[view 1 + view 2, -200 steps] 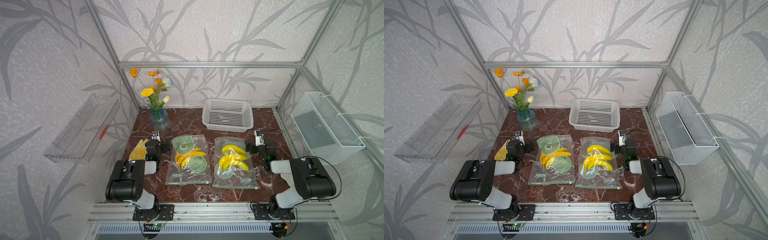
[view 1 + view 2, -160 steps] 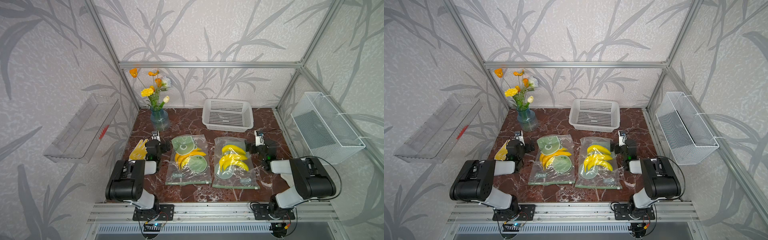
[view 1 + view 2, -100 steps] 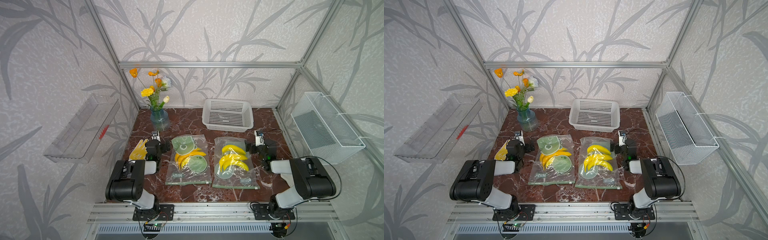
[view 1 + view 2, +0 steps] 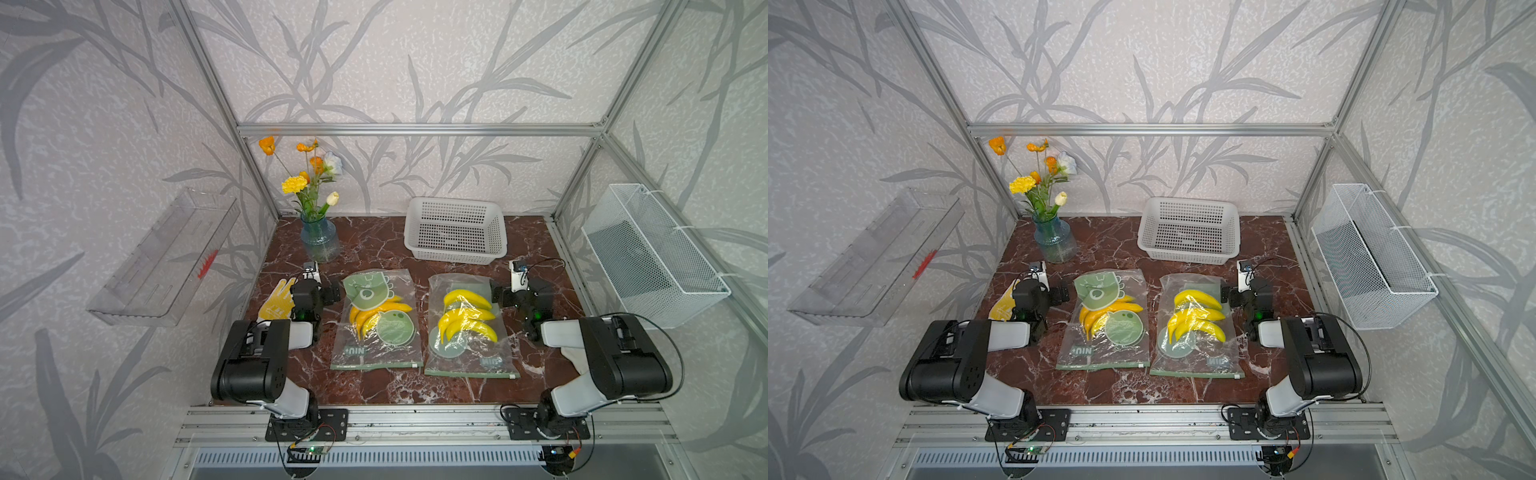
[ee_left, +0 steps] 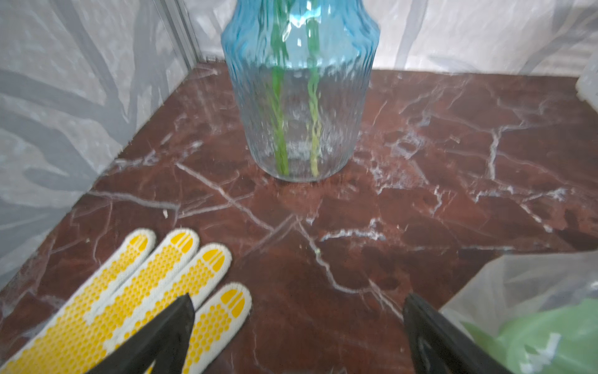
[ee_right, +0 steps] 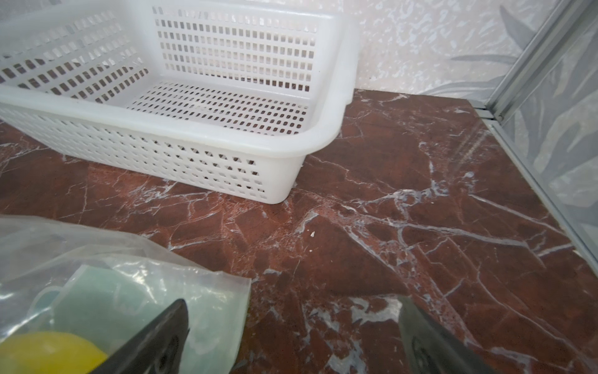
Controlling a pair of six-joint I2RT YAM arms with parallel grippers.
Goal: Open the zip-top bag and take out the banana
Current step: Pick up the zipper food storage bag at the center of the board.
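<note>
Glossy veined marble table (image 4: 374, 249), crinkled clear plastic zip-top bag (image 4: 469, 357), ribbed blue glass vase (image 5: 297, 97), perforated white plastic basket (image 6: 194, 136)

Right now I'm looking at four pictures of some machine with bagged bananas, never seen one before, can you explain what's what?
These are two robot arms, the left arm and the right arm, mounted at the near edge of a marble-look table. Two pictures look down from overhead, nearly the same view. The other two come from a camera on each wrist, looking past the left claw and the right claw. Both claws are open and hold nothing. On the table lie two clear zip-top bags of yellow bananas, the left bag and the right bag, side by side between the arms. Behind them stand a white basket and a blue vase of flowers. A yellow-dotted glove lies by the left claw.
</note>
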